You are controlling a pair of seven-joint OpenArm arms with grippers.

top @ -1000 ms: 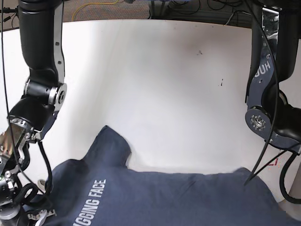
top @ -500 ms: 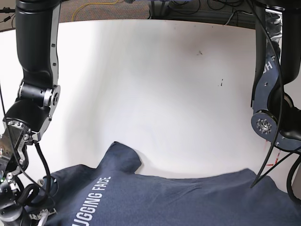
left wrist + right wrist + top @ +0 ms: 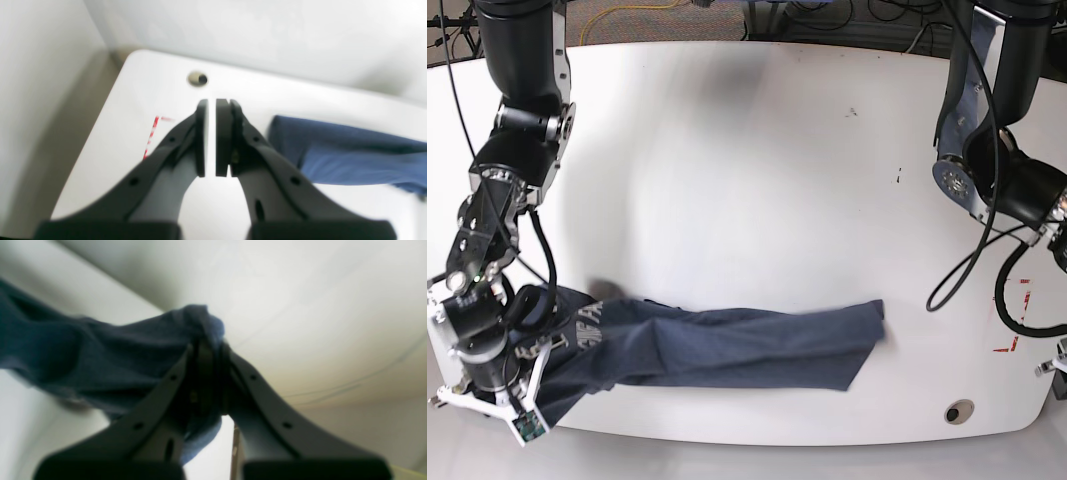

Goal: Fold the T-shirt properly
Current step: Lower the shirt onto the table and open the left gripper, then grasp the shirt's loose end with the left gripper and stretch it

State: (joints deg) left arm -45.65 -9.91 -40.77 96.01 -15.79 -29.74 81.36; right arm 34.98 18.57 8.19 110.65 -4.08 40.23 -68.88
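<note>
Navy T-shirt (image 3: 727, 345) lies bunched along the table's (image 3: 757, 170) near edge. Right gripper (image 3: 210, 350) pinches its fabric; left gripper (image 3: 211, 136), nearly closed, holds nothing. Regrasp the free end, then spread flat

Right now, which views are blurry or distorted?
Right wrist: T-shirt and background soft, smeared. Left wrist: left gripper fairly sharp, table and red marks hazy. Base: mostly sharp, table edges bowed by the wide lens, slight smear around the shirt's held end.
</note>
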